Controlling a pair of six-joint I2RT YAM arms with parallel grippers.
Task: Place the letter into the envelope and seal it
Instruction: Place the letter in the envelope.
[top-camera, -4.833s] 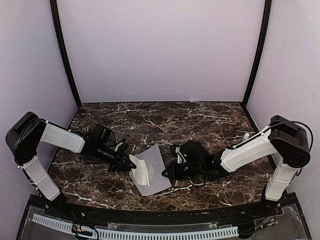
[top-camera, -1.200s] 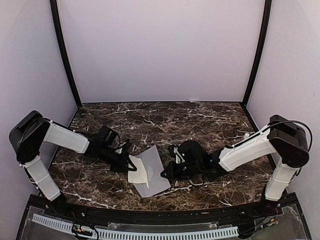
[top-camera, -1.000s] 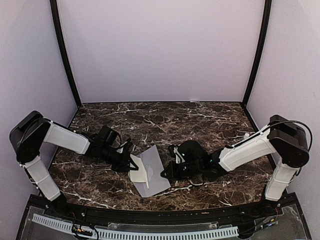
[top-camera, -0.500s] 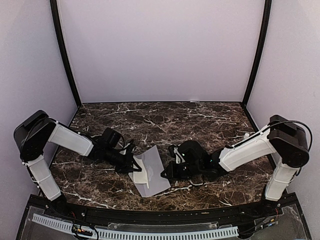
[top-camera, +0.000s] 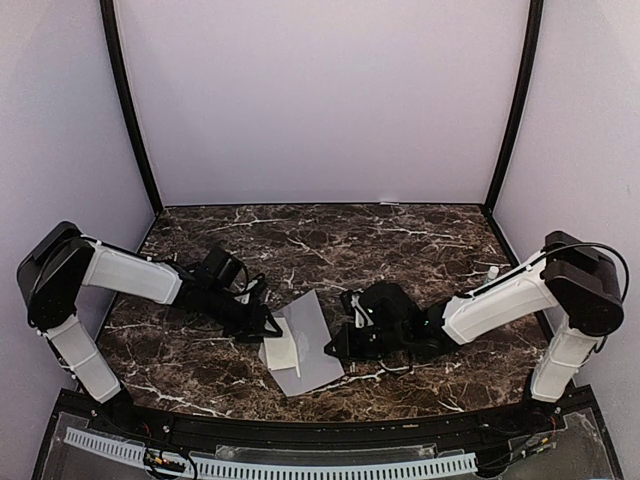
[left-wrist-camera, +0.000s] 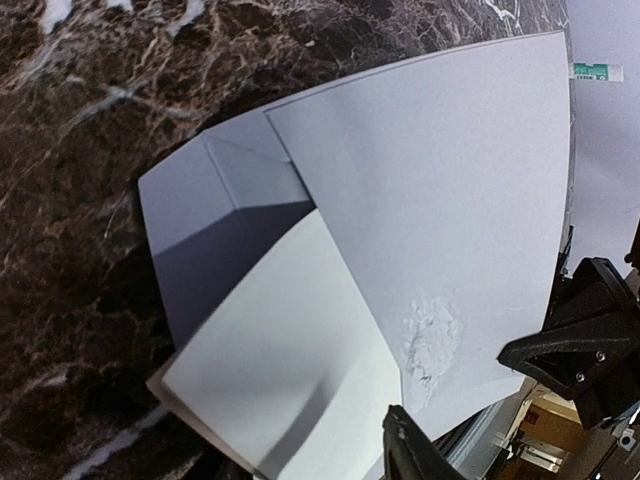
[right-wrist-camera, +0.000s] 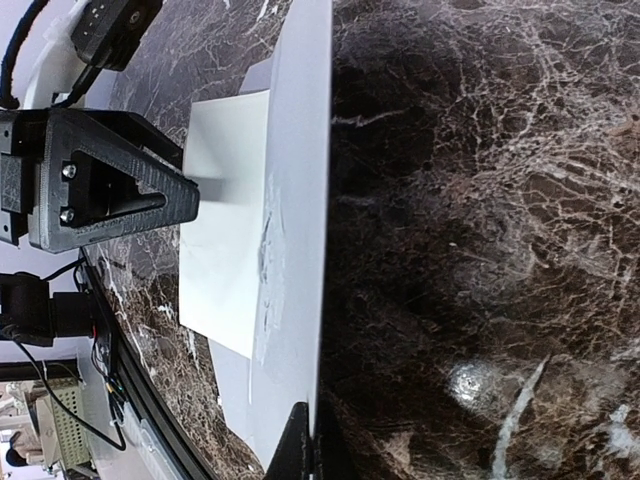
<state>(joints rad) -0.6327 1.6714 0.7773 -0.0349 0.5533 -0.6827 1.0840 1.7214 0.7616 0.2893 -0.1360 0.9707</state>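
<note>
The grey-lavender envelope (top-camera: 312, 335) lies on the marble table between my two arms, its open side turned to the left. The folded letter (top-camera: 281, 353), plain off-white side up, sits partly inside it, and its left part sticks out. My left gripper (top-camera: 266, 330) is opening at the letter's outer end. In the left wrist view one fingertip (left-wrist-camera: 408, 445) shows over the letter (left-wrist-camera: 290, 380), beside the envelope's upper panel (left-wrist-camera: 440, 200). My right gripper (top-camera: 333, 348) is shut on the envelope's right edge (right-wrist-camera: 300, 250), fingers (right-wrist-camera: 300, 440) pinched on the thin sheet. The right wrist view also shows the letter (right-wrist-camera: 225, 240).
The dark marble table (top-camera: 400, 240) is enclosed by lavender walls with black corner posts (top-camera: 130, 110). A black rail (top-camera: 320, 435) runs along the near edge. The left gripper's black body (right-wrist-camera: 100, 185) shows in the right wrist view, close to the envelope's mouth.
My left gripper has moved down toward the table, and the letter sticks out about as much as before. My right gripper has kept its hold on the envelope's edge.
</note>
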